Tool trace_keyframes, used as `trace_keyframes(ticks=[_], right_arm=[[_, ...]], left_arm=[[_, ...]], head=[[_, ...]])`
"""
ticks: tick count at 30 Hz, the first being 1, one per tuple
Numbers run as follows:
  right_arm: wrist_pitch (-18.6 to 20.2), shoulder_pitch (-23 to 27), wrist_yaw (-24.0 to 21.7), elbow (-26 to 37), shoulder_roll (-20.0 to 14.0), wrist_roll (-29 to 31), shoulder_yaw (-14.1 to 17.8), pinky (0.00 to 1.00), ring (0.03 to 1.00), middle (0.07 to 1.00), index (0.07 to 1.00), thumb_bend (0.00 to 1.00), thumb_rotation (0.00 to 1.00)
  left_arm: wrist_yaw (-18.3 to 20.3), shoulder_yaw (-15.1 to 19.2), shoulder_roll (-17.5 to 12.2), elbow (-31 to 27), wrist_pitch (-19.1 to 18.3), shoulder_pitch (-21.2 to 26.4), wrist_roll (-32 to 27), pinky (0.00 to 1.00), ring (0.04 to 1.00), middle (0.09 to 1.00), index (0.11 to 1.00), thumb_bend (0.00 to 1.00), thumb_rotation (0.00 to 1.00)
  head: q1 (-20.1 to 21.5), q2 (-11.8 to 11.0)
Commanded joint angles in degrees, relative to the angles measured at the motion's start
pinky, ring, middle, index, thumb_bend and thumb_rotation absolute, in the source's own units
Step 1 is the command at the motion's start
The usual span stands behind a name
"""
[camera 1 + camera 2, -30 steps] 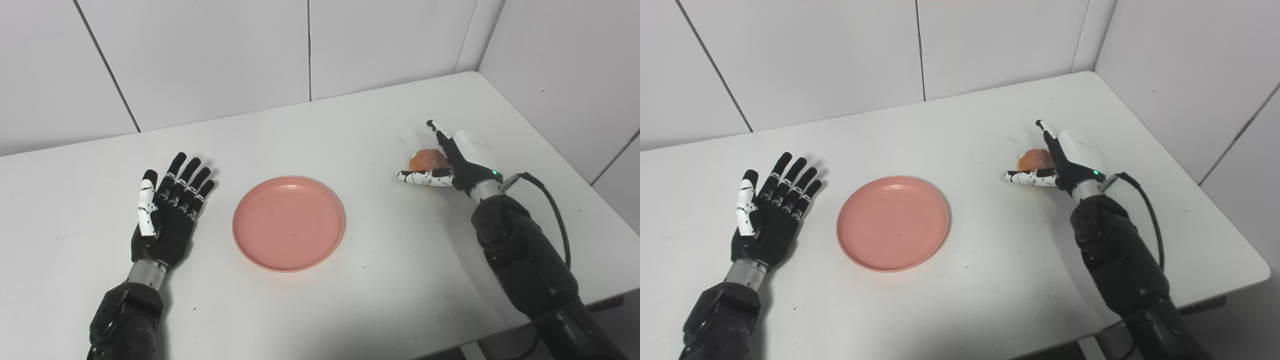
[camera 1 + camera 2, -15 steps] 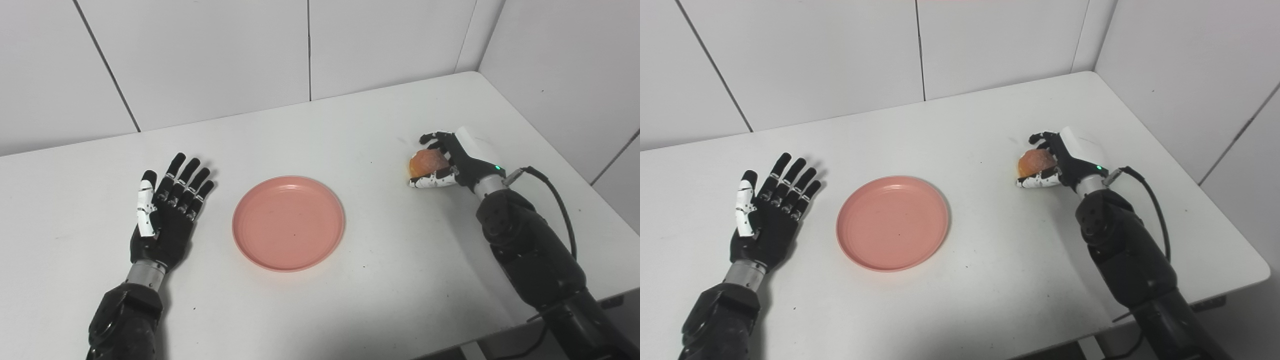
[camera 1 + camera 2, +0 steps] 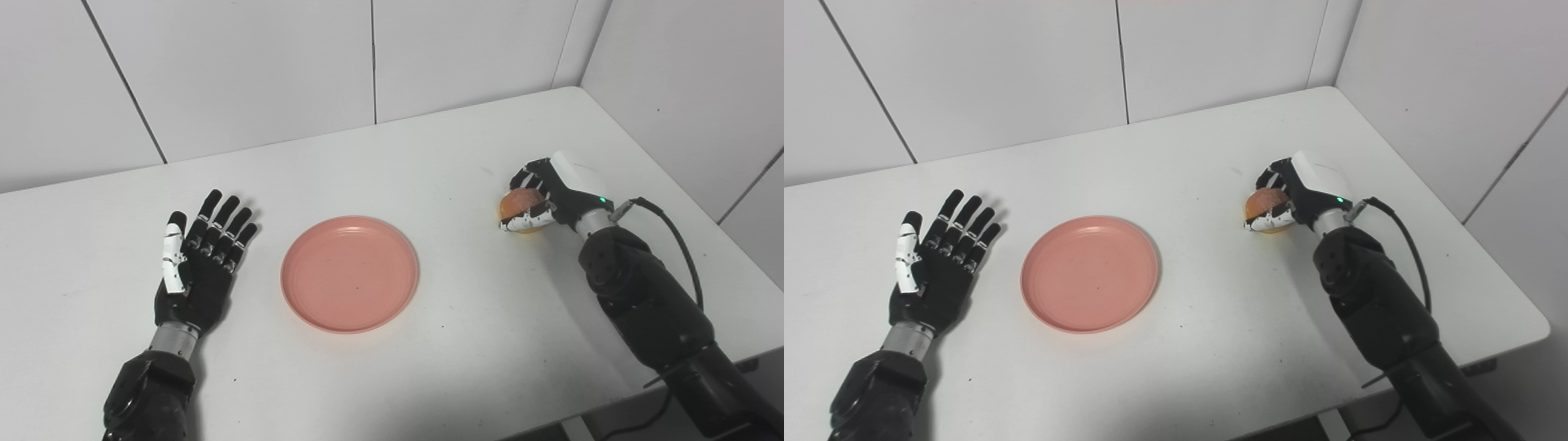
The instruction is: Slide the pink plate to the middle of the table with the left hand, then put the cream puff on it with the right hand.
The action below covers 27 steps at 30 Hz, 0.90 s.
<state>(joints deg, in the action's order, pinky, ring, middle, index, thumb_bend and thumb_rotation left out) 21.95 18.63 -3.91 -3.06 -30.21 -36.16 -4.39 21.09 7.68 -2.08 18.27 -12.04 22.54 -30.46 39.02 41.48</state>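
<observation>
round pink plastic plate, shallow with a raised rim, lying flat near the middle of the white desk, empty, touched by neither robot hand. small round golden-brown cream puff well apart from it, toward the desk's right side, wrapped in the right robot hand: dark fingers curled over the top and far side, white speckled thumb pressed across the front below. whether lifted clear of the desk or resting on it, cannot tell; a yellowish underside showing just beneath the thumb in both views. white shell on the back of the right robot hand, a small green light near the wrist, a black cable looping from the wrist back along the dark forearm, which enters from the lower right corner.

left robot hand on the left side of the desk, beside the pink plate with a clear gap of bare surface between, palm up, fingers spread and straight, pointing away toward the wall, holding nothing. black palm and fingers, white thumb on the outer side, silver wrist ring below, dark forearm coming in from the bottom left.

behind the desk, pale wall panels with thin dark seams, meeting at a corner at the far right.
</observation>
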Motion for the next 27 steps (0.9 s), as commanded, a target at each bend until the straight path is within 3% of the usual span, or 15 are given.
trace_keyframes(ticks=[1, 17, 21, 27], right_arm=[[-0.03, -0.31, 0.03, 1.43, -1.48, -0.37, 0.57, 0.36, 0.432, 0.44, 0.53, 0.52, 0.0], [0.17, 0.43, -0.28, 10.19, -1.84, -2.57, 2.13, 0.33, 0.407, 0.439, 0.536, 0.52, 0.0], [1.65, 1.35, -2.74, 15.0, -1.07, -4.21, 1.16, 0.33, 0.407, 0.44, 0.539, 0.52, 0.0], [0.69, 3.17, -5.11, 19.26, 0.07, -6.11, -0.61, 0.35, 0.424, 0.449, 0.53, 0.52, 0.0]], left_arm=[[-2.25, -0.08, -0.72, 2.25, -3.41, -3.23, 1.58, 0.95, 0.93, 0.941, 0.935, 0.41, 1.0], [-2.41, -0.75, 0.34, 1.66, -2.7, -3.65, 2.03, 0.95, 0.929, 0.942, 0.939, 0.4, 1.0], [-2.94, -1.14, 0.86, 0.67, -2.81, -4.02, 2.43, 0.95, 0.93, 0.942, 0.939, 0.4, 1.0], [-4.05, -2.04, 1.79, -1.15, -2.67, -4.79, 3.36, 0.95, 0.942, 0.945, 0.94, 0.41, 1.0]], head=[[-0.07, 0.03], [-2.76, 0.35], [-4.13, 0.55], [-7.98, 1.07]])
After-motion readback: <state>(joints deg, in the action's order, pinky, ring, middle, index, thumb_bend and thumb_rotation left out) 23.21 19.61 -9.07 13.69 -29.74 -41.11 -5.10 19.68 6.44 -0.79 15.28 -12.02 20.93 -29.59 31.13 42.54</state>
